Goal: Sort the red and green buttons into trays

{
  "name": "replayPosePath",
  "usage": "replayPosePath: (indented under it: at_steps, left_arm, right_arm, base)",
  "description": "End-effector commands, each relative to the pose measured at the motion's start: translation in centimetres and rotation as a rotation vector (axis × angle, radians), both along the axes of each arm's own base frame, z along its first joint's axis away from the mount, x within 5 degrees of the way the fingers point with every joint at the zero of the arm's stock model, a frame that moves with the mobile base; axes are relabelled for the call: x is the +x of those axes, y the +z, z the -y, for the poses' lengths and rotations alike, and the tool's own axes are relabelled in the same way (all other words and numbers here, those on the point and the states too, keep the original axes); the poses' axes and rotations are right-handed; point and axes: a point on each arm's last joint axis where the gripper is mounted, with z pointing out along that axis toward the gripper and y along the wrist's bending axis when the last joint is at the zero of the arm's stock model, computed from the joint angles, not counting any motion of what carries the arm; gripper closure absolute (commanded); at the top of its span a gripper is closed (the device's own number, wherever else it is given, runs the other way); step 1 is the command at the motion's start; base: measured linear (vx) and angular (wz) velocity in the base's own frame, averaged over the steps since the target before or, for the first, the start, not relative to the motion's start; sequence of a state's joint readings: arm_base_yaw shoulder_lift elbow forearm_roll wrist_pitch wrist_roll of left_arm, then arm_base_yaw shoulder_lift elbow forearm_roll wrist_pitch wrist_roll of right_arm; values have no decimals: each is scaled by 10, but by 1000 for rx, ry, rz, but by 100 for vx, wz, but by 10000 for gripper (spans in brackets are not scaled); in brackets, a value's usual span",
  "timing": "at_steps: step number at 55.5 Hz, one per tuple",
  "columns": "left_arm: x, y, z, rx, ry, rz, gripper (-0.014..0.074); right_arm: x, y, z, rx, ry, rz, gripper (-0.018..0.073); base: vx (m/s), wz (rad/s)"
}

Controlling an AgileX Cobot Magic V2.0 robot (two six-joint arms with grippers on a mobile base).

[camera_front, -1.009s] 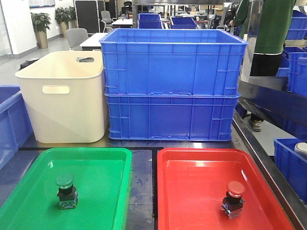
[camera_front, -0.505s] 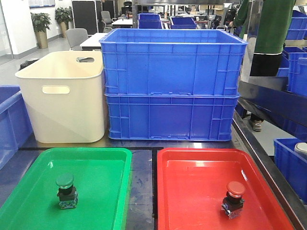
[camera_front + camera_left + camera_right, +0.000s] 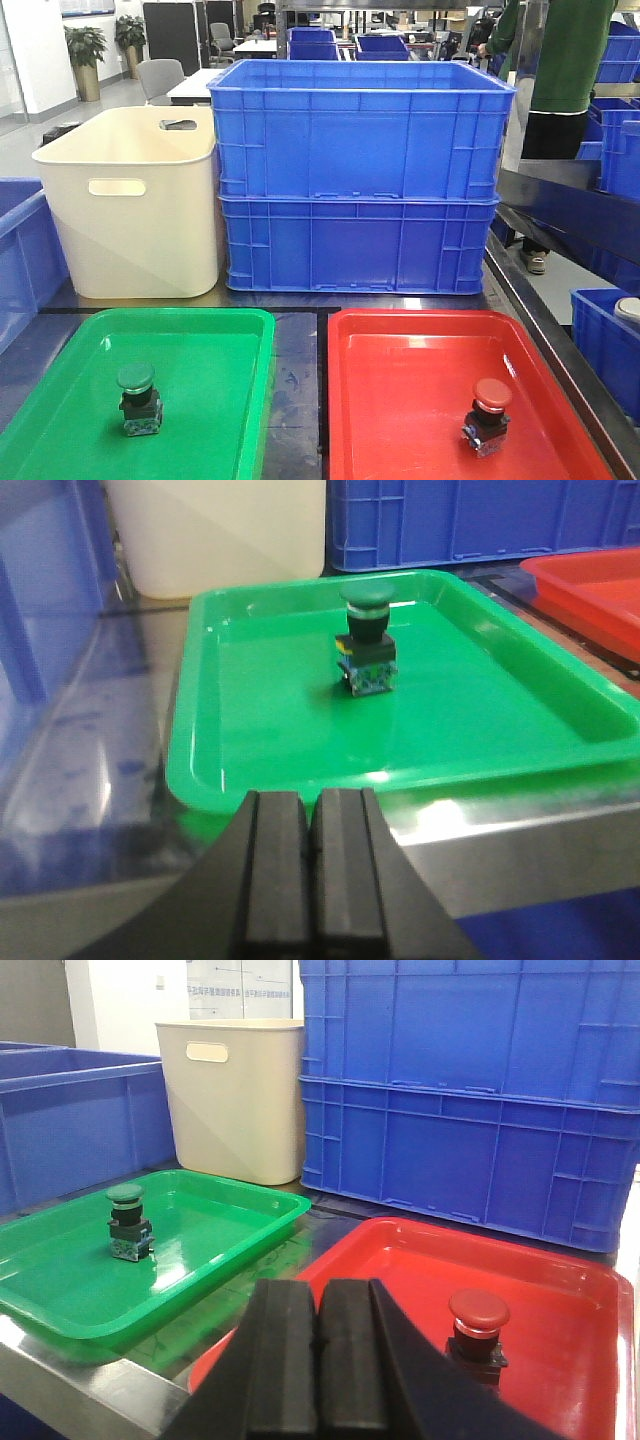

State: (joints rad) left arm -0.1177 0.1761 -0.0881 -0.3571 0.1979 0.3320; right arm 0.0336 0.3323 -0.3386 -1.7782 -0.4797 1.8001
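Now, green button upright in green tray, red button in red tray at three o'clock, my left gripper and right gripper pressed together, empty.

- My black left gripper and right gripper
- Green button, green tray
- Red button, red tray
- Blue crates, cream tub

Green button upright in green tray, red button in red tray.
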Motion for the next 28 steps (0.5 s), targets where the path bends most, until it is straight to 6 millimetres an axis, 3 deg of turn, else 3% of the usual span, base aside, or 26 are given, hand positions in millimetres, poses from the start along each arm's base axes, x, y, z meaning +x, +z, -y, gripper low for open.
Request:
replayPosePath:
  at_steps: [1, 8, 18, 28]
  left_arm:
    - [-3, 3, -3, -52, 35, 120, 599]
    - [-11, -14, -3, -43, 25, 151, 599]
    - [-14, -15, -4, 96, 14, 167, 599]
    - [-14, -15, -4, 97, 14, 167, 599]
  right_arm:
    - [1, 10, 2, 5, -28, 29, 567]
    - [1, 10, 2, 5, -28, 29, 567]
    - [1, 10, 2, 5, -28, 27, 567]
    - [1, 10, 2, 5, -28, 27, 567]
  base:
    - [0, 0]
    - [0, 0]
    - [0, 0]
    - [0, 0]
